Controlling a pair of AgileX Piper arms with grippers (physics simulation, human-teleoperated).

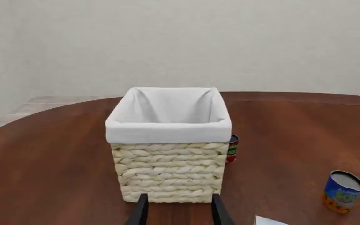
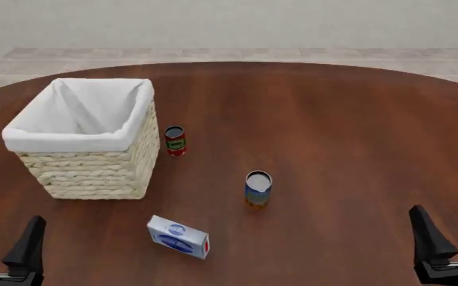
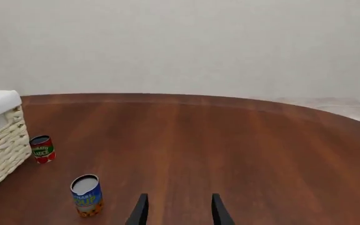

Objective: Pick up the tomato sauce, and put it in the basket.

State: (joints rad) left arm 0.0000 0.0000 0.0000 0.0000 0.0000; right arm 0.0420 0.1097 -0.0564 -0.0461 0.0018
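Table [image 1: 55, 154]: tomato sauce [image 1: 232, 148] just right of basket [image 1: 167, 180].

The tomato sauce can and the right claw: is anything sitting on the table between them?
Yes. In the front view the blue-and-orange can stands roughly between the tomato sauce and the right gripper; otherwise only bare table.

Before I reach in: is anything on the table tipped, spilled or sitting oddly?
Only the blue-and-white box stands out: it lies flat and skewed near the front edge. The tomato sauce stands upright just right of the basket, and the blue-and-orange can is upright too. No spills or damage show. Both end effectors are open and empty.
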